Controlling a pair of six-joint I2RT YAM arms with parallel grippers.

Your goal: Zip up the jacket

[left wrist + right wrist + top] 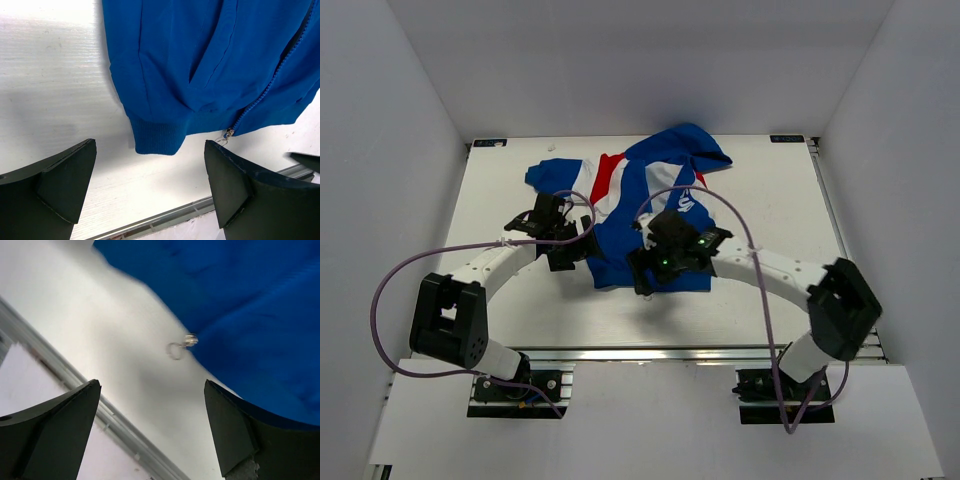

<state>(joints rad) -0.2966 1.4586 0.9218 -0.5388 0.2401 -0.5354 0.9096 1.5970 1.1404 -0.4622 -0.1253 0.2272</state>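
The blue jacket (635, 205) with white and red panels lies on the white table, hood toward the back. In the left wrist view its ribbed hem (160, 137) and zipper (265, 92) show, with the metal pull (228, 134) at the hem. The left gripper (575, 245) is open, above the table beside the jacket's left hem corner, and holds nothing. The right gripper (650, 272) is open over the hem's near edge. In the right wrist view the zipper pull with its ring (181, 346) lies on the table ahead of the open fingers (240, 430).
The white table (770, 200) has a metal rail along its near edge (670, 352). White walls enclose the left, back and right sides. Purple cables (390, 290) loop from both arms.
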